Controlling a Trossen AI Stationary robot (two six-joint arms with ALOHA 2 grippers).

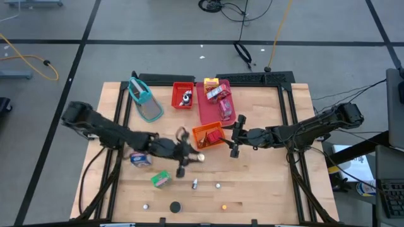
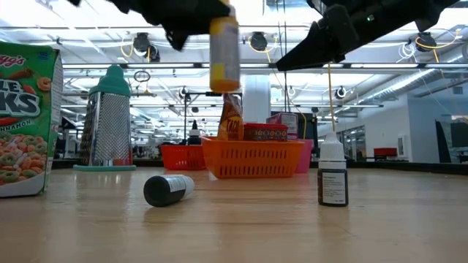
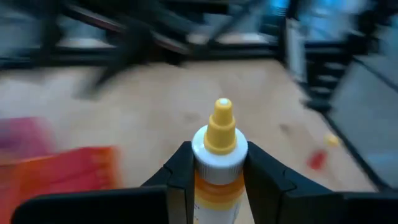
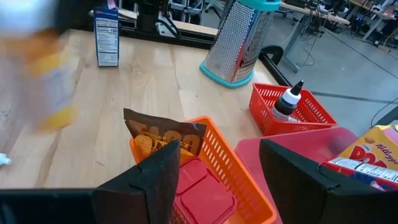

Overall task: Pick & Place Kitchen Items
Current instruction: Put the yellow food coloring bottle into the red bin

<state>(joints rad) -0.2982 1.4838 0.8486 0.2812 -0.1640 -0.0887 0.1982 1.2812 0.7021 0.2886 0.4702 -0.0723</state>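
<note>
The desk (image 1: 265,183) is only part sorted. Biggest load first: the pink tray (image 1: 208,110) at the back already carries several boxes and packets, the orange tray (image 1: 203,133) in the middle has a brown snack packet (image 4: 163,140) and a red box (image 4: 202,193) in it, and the red tray (image 1: 183,96) holds one small dark bottle (image 4: 286,104). The box grater (image 1: 146,101) stands beside the red tray on the left.

Plenty left loose, though. A blue box (image 1: 140,159) and a green cereal box (image 1: 161,179) lie on the left half of the desk, a small dropper bottle (image 2: 333,177) stands nearer the front, a dark tube (image 2: 168,189) lies on its side, and a scatter of caps sits along the front edge. I'd call it roughly halfway, no more.

Now my left gripper (image 3: 214,171): fingers pinched in on a yellow-capped bottle (image 3: 219,155), gripping it around the white shoulder just under the nozzle. It's up off the desk, hanging upright in the low view, just beside the orange tray's near corner. So that one is in the air, not placed yet.

My right gripper (image 4: 217,177) is half open and empty, hovering right over the orange tray, touching nothing as far as I can see.
</note>
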